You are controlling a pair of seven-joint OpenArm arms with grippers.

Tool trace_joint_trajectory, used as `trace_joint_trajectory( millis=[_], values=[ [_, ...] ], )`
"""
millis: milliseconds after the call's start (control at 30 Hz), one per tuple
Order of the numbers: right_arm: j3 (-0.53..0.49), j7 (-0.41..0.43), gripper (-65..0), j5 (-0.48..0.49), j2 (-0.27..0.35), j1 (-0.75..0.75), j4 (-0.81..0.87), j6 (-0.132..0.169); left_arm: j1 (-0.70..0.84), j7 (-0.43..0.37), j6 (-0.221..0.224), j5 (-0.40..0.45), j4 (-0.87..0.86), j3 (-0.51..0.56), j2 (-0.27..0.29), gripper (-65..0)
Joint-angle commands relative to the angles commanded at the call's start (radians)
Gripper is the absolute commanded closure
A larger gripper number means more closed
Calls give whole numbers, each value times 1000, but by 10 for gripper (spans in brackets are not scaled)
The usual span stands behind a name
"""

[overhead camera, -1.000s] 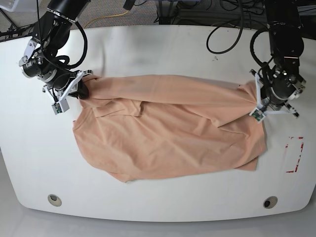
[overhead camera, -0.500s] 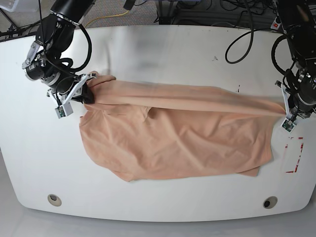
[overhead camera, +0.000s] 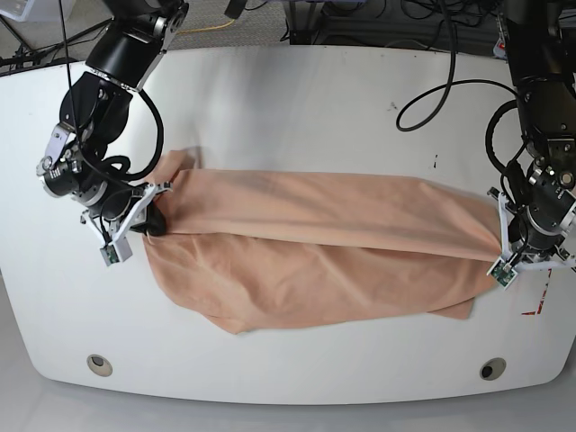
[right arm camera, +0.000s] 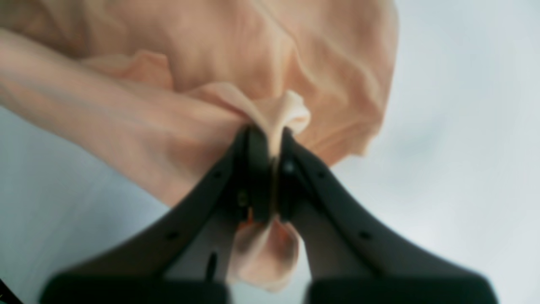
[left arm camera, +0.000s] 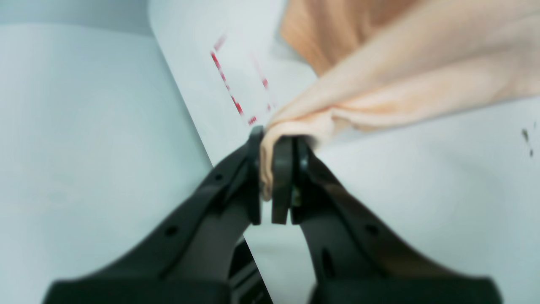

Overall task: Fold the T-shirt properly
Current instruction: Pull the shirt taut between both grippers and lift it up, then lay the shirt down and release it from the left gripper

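Up close in the left wrist view, the left gripper (left arm camera: pixel 274 177) is pinched tight on a bunched bit of the T-shirt (left arm camera: pixel 405 71). The cloth is soft, peach-pink and full of folds. It stretches away to the upper right. Under it is the white table (left arm camera: pixel 422 190), smooth and flat. The table's edge runs slanting just left of the black fingers (left arm camera: pixel 282 185), so there is little room on that side. A box drawn in broken red lines (left arm camera: pixel 236 80) sits on the table near the edge. I can read no words anywhere.

Next, in the right wrist view, the right gripper (right arm camera: pixel 268 169) is clamped on a pinch of the T-shirt (right arm camera: pixel 261 55) too. A small ruffle of cloth pokes up above the jaws and a flap hangs below them. The picture is blurry. The pale table (right arm camera: pixel 455 126) to the right is bare.

Then, in the base view, the T-shirt (overhead camera: pixel 315 243) lies across the middle of the table (overhead camera: pixel 297 90) like a long, wide band, folded over on itself. The right gripper (overhead camera: pixel 148 219) holds its end on this view's left. The left gripper (overhead camera: pixel 504 247) holds the other end, close to the red mark (overhead camera: pixel 538 306) and the table's side edge. Lots of open white table lies behind the shirt, and a narrower strip in front. Two small round holes (overhead camera: pixel 100 364) sit near the front edge. Black cables (overhead camera: pixel 432 81) hang by the arms.
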Motion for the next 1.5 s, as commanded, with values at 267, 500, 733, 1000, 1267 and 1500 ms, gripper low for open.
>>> trace_joint_trajectory(
  millis=[267,500,733,1000,1267,1500],
  values=[
    [-2,0,0,0,34,138,-49,0,-72,-23,0,-2,0,-5,41,-6],
    [-51,44,0,-6,95,382,-261,0,-207,-66,0,-2,-5,-6,201,-6],
    [-167,150,0,-195,133,589,-322,0,-327,-66,1,-2,-2,-60,334,-6],
    [-175,163,0,-376,138,819,-322,0,-542,-61,8,-3,-5,-153,282,-6],
    [-221,63,0,-374,180,956,-293,0,-726,-61,0,-9,-89,-150,170,-6],
    [-216,-17,0,-374,173,819,-129,0,-712,-61,0,-8,-118,-146,150,-6]
  ],
)
